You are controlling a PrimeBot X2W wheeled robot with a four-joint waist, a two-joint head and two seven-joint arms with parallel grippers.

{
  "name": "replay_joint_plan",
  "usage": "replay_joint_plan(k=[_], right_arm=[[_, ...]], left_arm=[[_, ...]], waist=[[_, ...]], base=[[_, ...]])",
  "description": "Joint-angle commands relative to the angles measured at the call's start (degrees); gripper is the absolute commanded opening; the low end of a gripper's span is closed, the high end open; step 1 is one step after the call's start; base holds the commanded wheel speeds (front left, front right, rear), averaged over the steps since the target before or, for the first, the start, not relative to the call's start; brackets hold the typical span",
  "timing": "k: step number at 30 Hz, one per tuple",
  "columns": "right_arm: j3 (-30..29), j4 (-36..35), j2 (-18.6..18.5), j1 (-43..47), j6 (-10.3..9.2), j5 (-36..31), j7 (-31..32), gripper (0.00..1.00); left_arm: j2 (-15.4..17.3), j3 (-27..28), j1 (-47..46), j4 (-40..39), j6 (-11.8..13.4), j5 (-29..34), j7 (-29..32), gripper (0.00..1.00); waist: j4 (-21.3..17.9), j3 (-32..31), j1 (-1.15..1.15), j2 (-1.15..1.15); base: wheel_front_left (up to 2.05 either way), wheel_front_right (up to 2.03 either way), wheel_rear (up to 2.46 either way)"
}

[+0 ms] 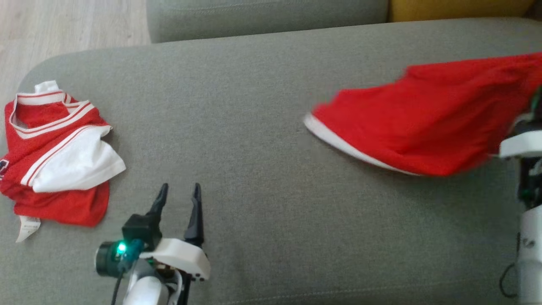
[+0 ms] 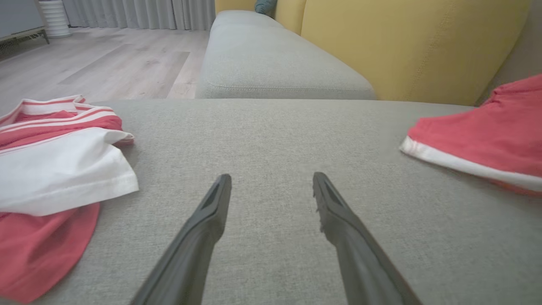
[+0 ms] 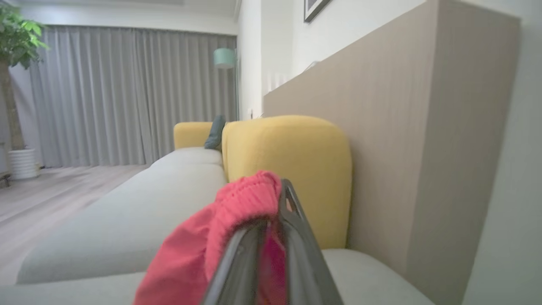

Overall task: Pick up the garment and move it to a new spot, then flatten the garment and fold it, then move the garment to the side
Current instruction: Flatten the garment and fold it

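Head view, blurred edge-cut garment (image 1: 423, 123), right end effector (image 3: 273, 212) pinching it, left end effector (image 1: 180, 188) spread.

No text, brand or number can be read. A white label (image 1: 27, 227) lies at the lower edge of the red and white jersey (image 1: 55, 169), at 8 o'clock in the head view; its print is too small to make out. A dark mark (image 1: 2, 166) on the jersey at 9 o'clock is cut by the frame edge. The red garment (image 1: 427, 123), at 3 o'clock, is blurred, nothing legible
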Motion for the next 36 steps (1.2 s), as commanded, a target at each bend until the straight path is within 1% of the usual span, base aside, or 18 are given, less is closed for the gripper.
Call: replay_joint_plan(k=[1, 2, 4, 6, 9, 12, 14, 17, 20, 21, 22, 25, 26, 28, 36], right_arm=[[0.78, -2.52, 0.62, -3.14, 0.39, -0.68, -0.36, 0.00], [0.22, -2.74, 1.56, -3.25, 0.39, -1.17, -0.36, 0.00], [1.21, -1.84, 3.53, -2.93, 0.39, -1.77, -0.36, 0.00], [4.43, 0.30, 5.16, -2.24, 0.39, -1.59, -0.33, 0.00], [11.47, 4.20, 6.40, -1.09, 0.39, 0.37, -0.26, 0.00], [20.98, 7.93, 6.55, -0.91, 0.39, 8.21, -0.28, 0.00], [26.21, 9.12, 6.57, -1.67, 0.39, 12.34, -0.30, 0.00], [32.03, 9.79, 6.58, -3.93, 0.39, 15.79, -0.33, 0.00], [36.72, 10.04, 6.58, -6.08, 0.39, 19.98, -0.34, 0.00], [37.84, 10.33, 6.59, -6.66, 0.39, 20.98, -0.34, 0.07], [39.23, 10.67, 6.59, -7.19, 0.39, 21.72, -0.34, 1.00], [42.26, 11.19, 6.59, -7.86, 0.39, 23.72, -0.35, 1.00], [42.26, 11.19, 6.59, -7.86, 0.39, 23.72, -0.35, 1.00], [43.27, 13.20, 6.59, -7.19, 0.39, 23.66, -0.35, 1.00], [42.05, 17.21, 6.59, -3.27, 0.39, 19.82, -0.35, 1.00]], left_arm=[[0.24, 1.18, -1.29, -1.48, 0.24, -0.36, -0.31, 1.00], [0.24, 0.77, -1.34, -1.38, 0.20, -0.59, -0.31, 1.00], [0.24, 0.12, -1.46, -1.09, 0.11, -1.07, -0.31, 1.00], [0.24, -0.43, -1.58, -0.78, 0.06, -1.27, -0.31, 1.00], [0.24, -0.94, -2.08, -0.43, -0.01, -1.25, -0.31, 1.00], [0.24, -1.57, -2.51, 0.03, -0.31, -1.05, -0.31, 1.00], [0.24, -2.39, -2.80, 0.39, -0.62, -0.26, -0.31, 1.00], [0.24, -3.73, -3.26, 1.02, -0.81, 0.15, -0.31, 1.00], [0.24, -4.70, -3.50, 1.17, -0.71, -0.28, -0.31, 1.00], [0.24, -4.95, -3.46, 1.19, -0.65, -0.46, -0.31, 1.00], [0.24, -5.08, -3.34, 1.20, -0.55, -0.58, -0.31, 1.00], [0.24, -5.19, -3.03, 1.21, -0.40, -0.85, -0.31, 1.00], [0.24, -5.19, -3.03, 1.21, -0.40, -0.85, -0.31, 1.00], [0.24, -4.99, -2.61, 1.27, -0.21, -0.95, -0.31, 1.00], [0.24, -4.07, -3.01, 1.22, -0.30, -1.12, -0.31, 1.00]], waist=[[0.05, -0.17, 0.00, 0.00], [0.44, -0.17, 0.00, 0.00], [1.63, 0.03, 0.00, 0.00], [3.32, 0.35, 0.00, 0.00], [6.73, 1.03, 0.00, 0.00], [10.74, 1.50, 0.00, 0.00], [13.33, 1.83, 0.00, 0.00], [16.94, 2.38, 0.00, 0.00], [19.47, 2.50, 0.00, 0.00], [20.06, 2.45, 0.00, 0.00], [20.40, 2.42, 0.00, 0.00], [20.46, 2.42, 0.00, 0.00], [20.46, 2.42, 0.00, 0.00], [18.77, 2.10, 0.00, 0.00], [11.82, 1.40, 0.00, 0.00]], base=[[0.00, 0.00, 0.00], [0.00, 0.00, 0.00], [0.00, 0.00, 0.00], [0.00, 0.00, 0.00], [0.00, 0.00, 0.00], [0.00, 0.00, 0.00], [0.00, 0.00, 0.00], [0.00, 0.00, 0.00], [0.00, 0.00, 0.00], [0.00, 0.00, 0.00], [0.00, 0.00, 0.00], [0.00, 0.00, 0.00], [0.00, 0.00, 0.00], [0.00, 0.00, 0.00], [0.00, 0.00, 0.00]])
